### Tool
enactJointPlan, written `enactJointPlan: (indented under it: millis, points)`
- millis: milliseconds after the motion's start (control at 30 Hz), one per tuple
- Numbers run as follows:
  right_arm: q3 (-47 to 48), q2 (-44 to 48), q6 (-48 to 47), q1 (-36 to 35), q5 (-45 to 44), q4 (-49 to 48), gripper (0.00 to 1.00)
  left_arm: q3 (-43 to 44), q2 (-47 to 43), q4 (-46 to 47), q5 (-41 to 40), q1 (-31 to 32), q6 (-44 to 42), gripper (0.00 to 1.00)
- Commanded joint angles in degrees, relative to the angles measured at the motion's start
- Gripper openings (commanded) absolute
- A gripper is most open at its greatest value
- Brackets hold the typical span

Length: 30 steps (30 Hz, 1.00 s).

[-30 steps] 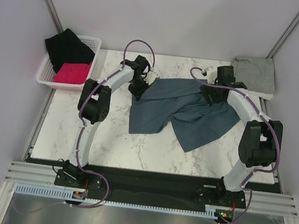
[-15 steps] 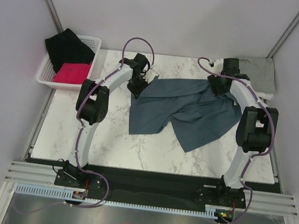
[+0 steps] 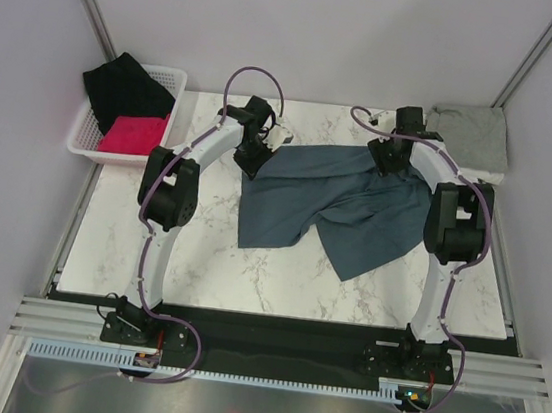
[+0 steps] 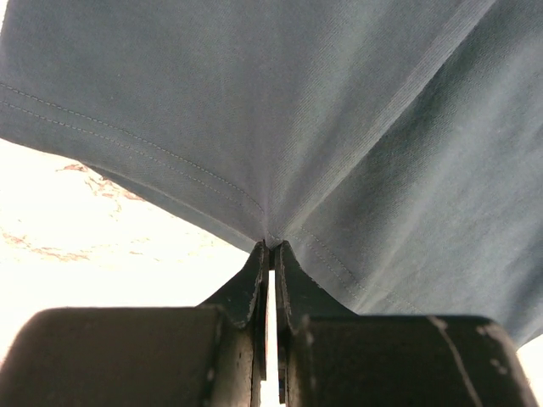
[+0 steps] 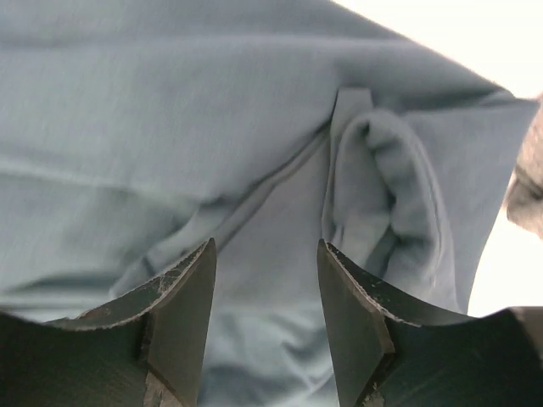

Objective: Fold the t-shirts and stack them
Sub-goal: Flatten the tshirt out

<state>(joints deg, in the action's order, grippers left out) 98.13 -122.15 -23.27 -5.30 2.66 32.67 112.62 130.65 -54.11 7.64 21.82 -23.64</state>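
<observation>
The dark slate-blue t-shirt (image 3: pixel 332 198) lies rumpled across the middle of the marble table. My left gripper (image 3: pixel 254 156) is shut on its hemmed edge (image 4: pixel 270 237) at the shirt's far left corner. My right gripper (image 3: pixel 394 164) is open just above the shirt's far right part, with a folded sleeve (image 5: pixel 386 199) ahead of its jaws and nothing held. The light heather grey t-shirt (image 3: pixel 474 135) lies folded at the far right corner of the table.
A white basket (image 3: pixel 170 81) with a black cloth (image 3: pixel 124 87) and a red cloth (image 3: pixel 132 134) stands off the table's far left corner. Grey walls enclose the table (image 3: pixel 199 258) on three sides.
My right gripper has swung back from near the grey shirt to the left, over the blue shirt's far right part. My left gripper keeps its grip and has barely moved.
</observation>
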Motion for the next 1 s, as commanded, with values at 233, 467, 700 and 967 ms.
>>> enactJointPlan:
  millis: [233, 467, 700, 967]
  points:
    - [11.9, -7.6, 1.2, 0.0, -0.8, 0.6, 0.56, -0.8, -3.9, -1.6, 0.4, -0.3, 2.0, 0.02]
    - [10.3, -7.4, 2.0, -0.2, -0.3, 1.2, 0.50, -1.1, -4.2, -1.7, -0.3, -0.4, 1.9, 0.02]
    - [6.6, -5.4, 2.0, -0.2, -0.5, 1.2, 0.49, -0.6, -3.8, -1.6, 0.3, -0.4, 2.0, 0.02]
    - [6.8, -5.5, 2.1, -0.1, -0.8, 1.3, 0.39, -0.8, -4.0, -1.7, 0.2, -0.4, 2.1, 0.02]
